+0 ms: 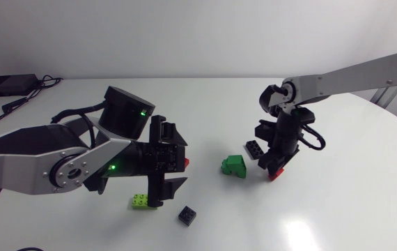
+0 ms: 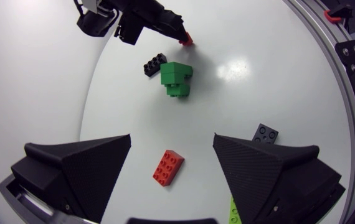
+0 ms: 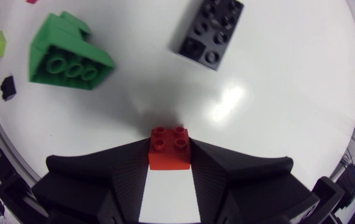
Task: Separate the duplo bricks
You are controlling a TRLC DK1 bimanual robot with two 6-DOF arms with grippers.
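My left arm has silver-grey links and black joints. Its round joint cover carries small screws. I read two green lights on its black housings, and black cables run over the far side. My right arm is also silver-grey, with a black cable loop at the wrist. The left gripper and right gripper are matte black; their wedge-shaped fingers show fine ribbing.

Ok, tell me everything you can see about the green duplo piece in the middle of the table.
The green duplo piece looks like glossy plastic bricks joined in a stepped clump. It lies tipped on the white table, hollow underside with three round tubes showing in the right wrist view. Nothing grips it; a black brick lies close beside it, apart.
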